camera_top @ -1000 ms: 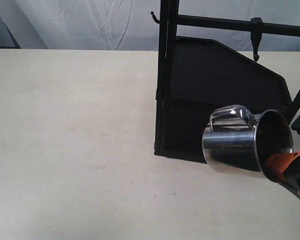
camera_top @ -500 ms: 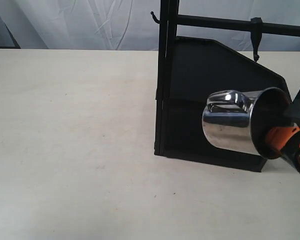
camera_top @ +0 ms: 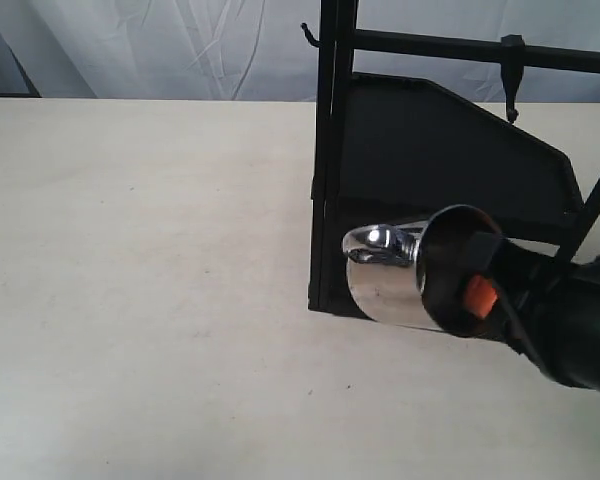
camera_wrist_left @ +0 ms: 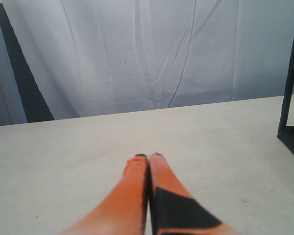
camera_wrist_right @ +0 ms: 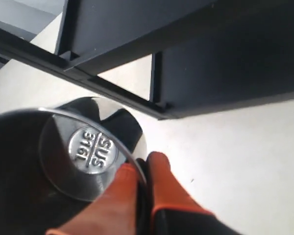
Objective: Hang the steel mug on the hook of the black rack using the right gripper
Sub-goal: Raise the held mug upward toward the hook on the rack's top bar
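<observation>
Two orange fingers (camera_wrist_right: 159, 188) of the right gripper (camera_wrist_right: 143, 169) are seen pinched on the rim wall of the steel mug (camera_top: 390, 285), one inside the mouth and one outside; the jaws are thus clamped on the mug. The mug is held clear of the table (camera_top: 140, 250), lying on its side, mouth toward the arm and base toward the black rack (camera_top: 430, 150), just in front of the lower shelf. Its looped handle is turned upward. The hook (camera_top: 512, 80) hangs from the top bar, well above and apart from the mug.

The mug is judged rigid, light and not fragile, but its mirror sides are likely slippery, so a rim pinch may allow it to swivel. The handle loop is the part to be presented to the hook's tip.

Inside the mug, only the stamped base is visible in the right wrist view; no contents are seen.

The left gripper (camera_wrist_left: 148, 156) is held over bare table, its jaws closed together on nothing.
</observation>
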`<action>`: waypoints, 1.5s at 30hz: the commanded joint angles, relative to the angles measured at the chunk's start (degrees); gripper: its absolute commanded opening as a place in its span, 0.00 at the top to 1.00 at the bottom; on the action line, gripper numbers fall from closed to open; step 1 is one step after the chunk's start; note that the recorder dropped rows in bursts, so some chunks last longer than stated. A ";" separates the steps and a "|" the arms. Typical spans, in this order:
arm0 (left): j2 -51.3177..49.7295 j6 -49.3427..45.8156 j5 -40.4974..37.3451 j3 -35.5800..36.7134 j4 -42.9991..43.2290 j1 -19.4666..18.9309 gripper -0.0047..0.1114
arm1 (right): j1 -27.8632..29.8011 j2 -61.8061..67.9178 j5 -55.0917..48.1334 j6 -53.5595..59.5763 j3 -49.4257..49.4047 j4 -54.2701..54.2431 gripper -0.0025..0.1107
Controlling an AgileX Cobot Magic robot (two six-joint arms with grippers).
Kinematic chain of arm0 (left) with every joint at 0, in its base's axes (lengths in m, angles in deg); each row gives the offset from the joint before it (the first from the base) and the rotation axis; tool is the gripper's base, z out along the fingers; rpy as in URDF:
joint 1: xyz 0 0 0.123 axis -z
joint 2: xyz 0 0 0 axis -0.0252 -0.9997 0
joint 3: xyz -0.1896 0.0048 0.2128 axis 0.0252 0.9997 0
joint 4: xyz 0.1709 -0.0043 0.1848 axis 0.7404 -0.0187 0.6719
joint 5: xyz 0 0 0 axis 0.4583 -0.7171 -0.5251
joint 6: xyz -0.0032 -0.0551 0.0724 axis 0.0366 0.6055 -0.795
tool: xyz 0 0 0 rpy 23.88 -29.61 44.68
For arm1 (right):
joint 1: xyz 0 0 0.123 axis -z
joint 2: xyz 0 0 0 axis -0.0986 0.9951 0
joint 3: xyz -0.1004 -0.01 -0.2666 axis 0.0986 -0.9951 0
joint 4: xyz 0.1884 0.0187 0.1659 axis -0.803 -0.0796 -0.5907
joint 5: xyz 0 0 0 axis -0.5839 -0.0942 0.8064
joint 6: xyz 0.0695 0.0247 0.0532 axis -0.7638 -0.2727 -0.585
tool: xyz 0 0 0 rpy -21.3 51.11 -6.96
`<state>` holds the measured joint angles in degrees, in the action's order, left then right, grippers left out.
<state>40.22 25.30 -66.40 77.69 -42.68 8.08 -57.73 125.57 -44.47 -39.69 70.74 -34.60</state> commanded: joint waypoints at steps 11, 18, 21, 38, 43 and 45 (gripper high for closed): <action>0.27 0.14 0.30 0.02 0.08 0.27 0.95 | -0.04 4.31 2.98 -1.61 0.68 35.34 0.99; 0.27 0.14 0.30 0.02 0.08 0.27 0.95 | -0.04 4.02 15.08 -1.61 0.57 44.19 0.99; 0.27 0.14 0.30 0.02 0.08 0.27 0.95 | -0.04 1.83 16.57 -0.48 0.44 46.62 0.99; 0.27 0.14 0.30 0.02 0.08 0.27 0.95 | -0.04 -0.94 4.78 -1.65 0.15 17.64 0.99; 0.27 0.14 0.30 0.02 0.08 0.27 0.95 | -0.04 -0.94 6.77 -1.65 0.04 2.96 0.99; 0.27 0.14 0.30 0.02 0.08 0.27 0.95 | -0.04 -0.94 9.14 -1.65 -0.07 0.72 0.99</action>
<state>40.22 25.30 -66.40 77.69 -42.68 8.08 -57.73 125.04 -37.71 -39.77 70.92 -30.22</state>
